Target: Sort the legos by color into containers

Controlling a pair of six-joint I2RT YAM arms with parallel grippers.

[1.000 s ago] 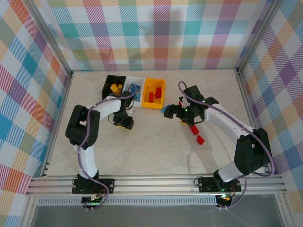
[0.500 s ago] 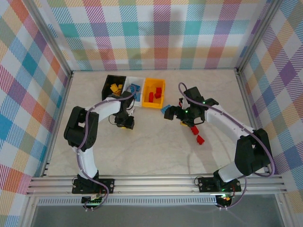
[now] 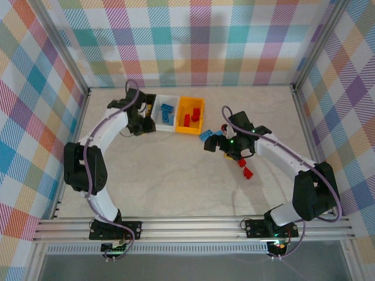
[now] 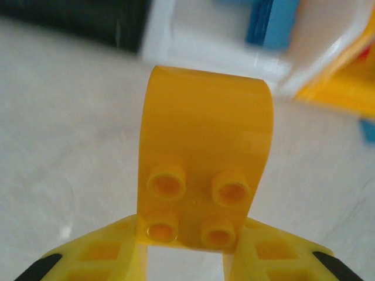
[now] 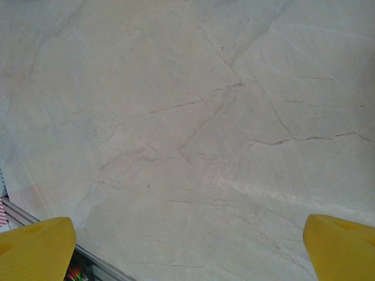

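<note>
A yellow lego [image 4: 205,175] with four studs is pinched between my left gripper's [image 4: 190,249] yellow fingers; this gripper [image 3: 145,120] hovers at the front of the black bin [image 3: 139,100], which the arm mostly hides. The white bin [image 3: 167,112] holds blue legos [image 3: 167,109], and the yellow-orange bin [image 3: 190,115] holds red legos [image 3: 188,119]. My right gripper [image 3: 214,142] stands open, its fingers wide apart over bare table [image 5: 187,146]. A blue lego [image 3: 205,136] lies just left of it. Two red legos [image 3: 242,162] [image 3: 248,172] lie below it.
The three bins stand in a row at the back centre of the table. Metal frame rails [image 3: 193,225] run along the near edge, and checked walls close in the sides. Open tabletop [image 3: 176,181] stretches between the two arms.
My left arm has swung up and left from the table in front of the bins to the black bin, carrying the yellow lego. My right gripper has barely shifted.
</note>
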